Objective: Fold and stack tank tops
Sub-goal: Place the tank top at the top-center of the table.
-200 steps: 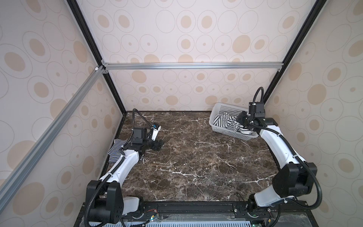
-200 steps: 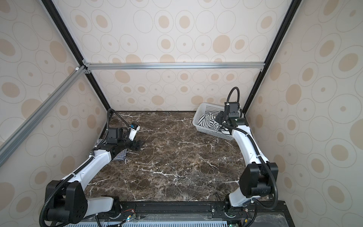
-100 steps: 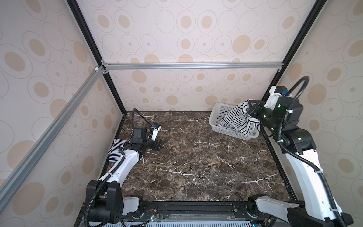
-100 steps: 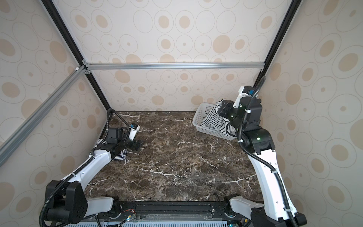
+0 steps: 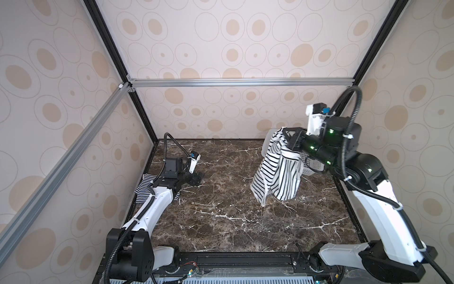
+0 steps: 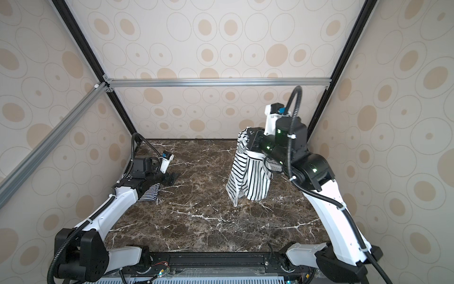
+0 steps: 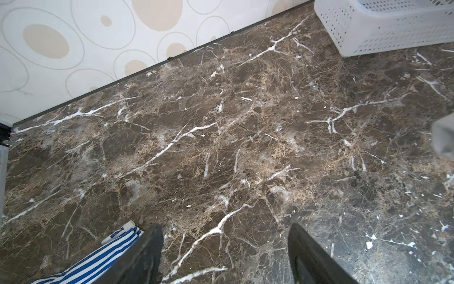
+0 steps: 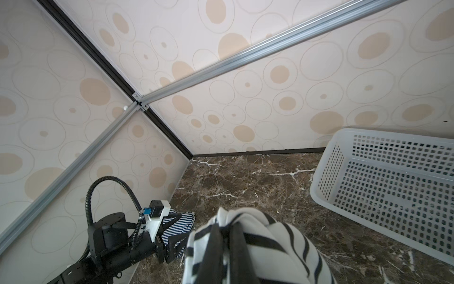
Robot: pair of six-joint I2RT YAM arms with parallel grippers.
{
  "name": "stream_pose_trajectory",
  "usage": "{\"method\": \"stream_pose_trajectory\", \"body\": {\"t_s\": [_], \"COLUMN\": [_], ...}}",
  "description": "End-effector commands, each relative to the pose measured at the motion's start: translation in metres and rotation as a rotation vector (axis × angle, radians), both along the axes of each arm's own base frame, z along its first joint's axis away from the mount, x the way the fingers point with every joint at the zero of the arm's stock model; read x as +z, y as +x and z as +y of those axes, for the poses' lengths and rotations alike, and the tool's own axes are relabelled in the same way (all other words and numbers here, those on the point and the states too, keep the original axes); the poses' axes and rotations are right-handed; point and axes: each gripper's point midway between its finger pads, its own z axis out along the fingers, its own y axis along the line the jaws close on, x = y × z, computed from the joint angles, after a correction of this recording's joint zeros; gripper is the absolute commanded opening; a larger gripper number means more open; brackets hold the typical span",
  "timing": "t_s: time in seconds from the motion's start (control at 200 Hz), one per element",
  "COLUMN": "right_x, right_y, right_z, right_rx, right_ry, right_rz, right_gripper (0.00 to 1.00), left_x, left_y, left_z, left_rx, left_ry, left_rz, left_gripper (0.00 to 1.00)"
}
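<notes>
**Status: One Top Lifted, Fold and Stack Outstanding**

The wide-striped tank top (image 5: 277, 172) is hanging in the air just in front of the basket (image 5: 312, 164). Its lower hem is reaching down towards the marble table (image 5: 221, 221) (whether it is touching, I cannot tell). I am holding it with the right gripper (image 5: 286, 136), jaws closed tight on a bunched upper edge. In the right wrist view the basket is showing empty.

The narrow-striped tank top (image 5: 145, 183) is lying in a compact shape at the table's left edge, partly beneath the left arm. I am judging it folded, though the arm is hiding much of it. The left gripper (image 5: 196, 178) is hovering just beside it, jaws wide apart and gripping nothing.

Outstanding, in my judgement:
- laying the held top flat
- folding it
- stacking it on the other top
</notes>
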Motion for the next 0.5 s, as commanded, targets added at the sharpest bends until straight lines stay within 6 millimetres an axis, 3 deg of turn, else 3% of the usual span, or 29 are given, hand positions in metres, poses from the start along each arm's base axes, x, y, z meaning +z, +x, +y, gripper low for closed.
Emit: {"method": "stream_pose_trajectory", "body": {"t_s": [0.0, 0.11, 0.195, 0.24, 0.33, 0.41, 0.495], "right_x": [-0.003, -0.004, 0.006, 0.019, 0.021, 0.001, -0.040], "right_y": [0.022, 0.051, 0.067, 0.069, 0.073, 0.073, 0.068], "right_z": [0.028, 0.044, 0.055, 0.060, 0.063, 0.060, 0.059], "right_rx": [0.019, 0.005, 0.000, 0.011, -0.010, -0.041, -0.060], "right_ry": [-0.052, -0.100, -0.102, -0.084, -0.087, -0.107, -0.152], "right_rz": [-0.018, -0.007, -0.016, -0.032, -0.021, 0.039, 0.146], "right_gripper": [0.00, 0.00, 0.00, 0.00, 0.00, 0.00, 0.00], "left_x": [0.016, 0.017, 0.017, 0.017, 0.012, 0.007, 0.003], "left_y": [0.002, 0.004, 0.003, 0.003, 0.002, 0.000, -0.002], "left_z": [0.002, 0.004, 0.005, 0.006, 0.008, 0.009, 0.008], "left_rx": [-0.003, 0.008, 0.011, 0.012, 0.019, 0.018, 0.011], "left_ry": [0.026, 0.034, 0.036, 0.040, 0.055, 0.059, 0.063], "left_rz": [-0.060, -0.065, -0.066, -0.069, -0.064, -0.058, -0.051], "left_gripper": [0.80, 0.80, 0.80, 0.81, 0.81, 0.81, 0.81]}}
